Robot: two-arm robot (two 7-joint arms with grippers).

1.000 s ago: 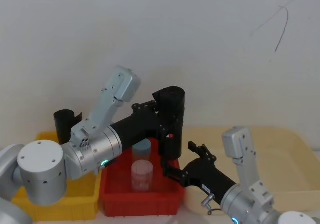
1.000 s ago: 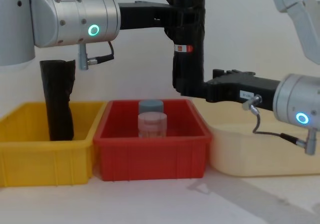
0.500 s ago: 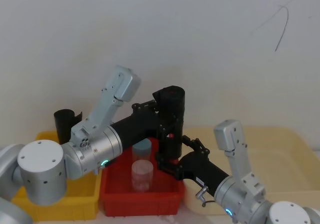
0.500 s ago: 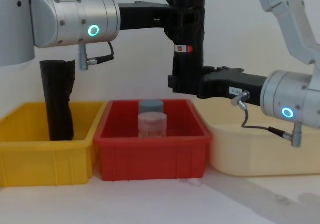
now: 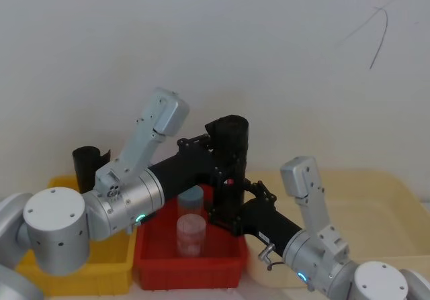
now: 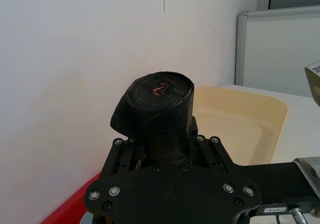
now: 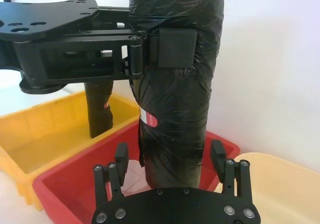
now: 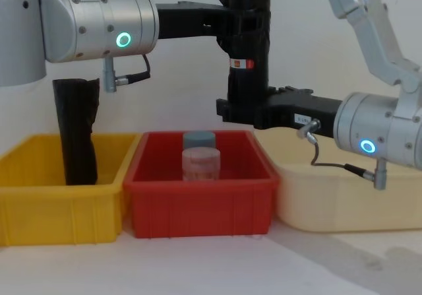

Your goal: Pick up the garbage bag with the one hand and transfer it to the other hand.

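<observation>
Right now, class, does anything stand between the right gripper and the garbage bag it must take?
Nothing visible does. The right gripper sets open jaws either side of the garbage bag, low down; the left gripper clamps it higher up.

Head cam down, chest side-on, wrist cams close; all share garbage bag [image 8: 249, 87].

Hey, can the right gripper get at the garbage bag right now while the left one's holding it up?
Probably yes. The right gripper has its open fingers either side of the lower part of the garbage bag, with nothing between. The left gripper clamps it higher up, leaving that stretch free.
</observation>
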